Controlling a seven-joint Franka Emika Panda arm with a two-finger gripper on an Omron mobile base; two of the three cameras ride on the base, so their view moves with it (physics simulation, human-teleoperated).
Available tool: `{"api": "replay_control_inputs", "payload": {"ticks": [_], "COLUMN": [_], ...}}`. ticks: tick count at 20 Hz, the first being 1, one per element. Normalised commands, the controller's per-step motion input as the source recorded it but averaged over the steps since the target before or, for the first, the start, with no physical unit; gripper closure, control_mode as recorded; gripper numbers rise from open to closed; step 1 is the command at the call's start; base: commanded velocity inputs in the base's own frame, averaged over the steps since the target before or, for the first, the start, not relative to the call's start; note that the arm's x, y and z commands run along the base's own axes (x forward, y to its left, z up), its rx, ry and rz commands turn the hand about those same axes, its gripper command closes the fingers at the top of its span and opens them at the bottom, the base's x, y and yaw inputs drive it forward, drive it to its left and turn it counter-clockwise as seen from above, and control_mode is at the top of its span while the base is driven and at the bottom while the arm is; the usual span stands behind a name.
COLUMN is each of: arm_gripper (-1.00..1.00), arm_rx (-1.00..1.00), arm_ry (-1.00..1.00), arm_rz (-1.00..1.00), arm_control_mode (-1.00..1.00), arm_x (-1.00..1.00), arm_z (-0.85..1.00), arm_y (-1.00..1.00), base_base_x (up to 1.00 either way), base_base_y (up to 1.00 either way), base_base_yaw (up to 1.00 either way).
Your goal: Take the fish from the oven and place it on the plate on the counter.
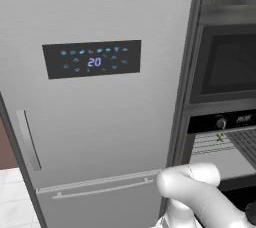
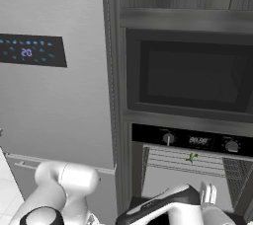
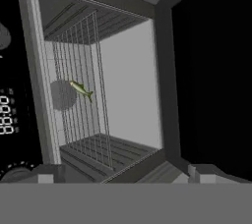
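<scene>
Before the open oven (image 3: 98,85), tool (image 3: 120,171) rolled sideways, jaws wide, facing fish (image 3: 81,90).

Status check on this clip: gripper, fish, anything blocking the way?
Gripper open, empty, outside the oven. Fish on the wire rack inside, untouched. Nothing between gripper and fish.

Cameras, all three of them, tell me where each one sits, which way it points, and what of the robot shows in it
Left base view: behind the arm's left, facing the fridge; white arm rises lower right.
Right base view: behind the arm's right, facing the microwave and the oven; arm at the bottom.
Hand view: on the hand, rolled sideways, looking into the open oven; the gripper is open, its tips at the bottom.
Shared: the fish on the wire rack, in all three.
</scene>
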Motion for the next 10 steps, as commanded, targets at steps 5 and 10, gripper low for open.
{"api": "replay_control_inputs", "payload": {"ticks": [5, 10], "arm_gripper": [-1.0, -1.0], "arm_rx": [0.12, 0.1], "arm_ry": [-0.04, -0.05], "arm_rz": [0.0, 0.0], "arm_control_mode": [-1.0, -1.0], "arm_x": [0.34, 0.51], "arm_z": [-0.7, -0.37], "arm_y": [0.0, 0.0], "base_base_x": [0.0, 0.0], "base_base_y": [0.0, 0.0], "base_base_yaw": [0.0, 0.0]}}
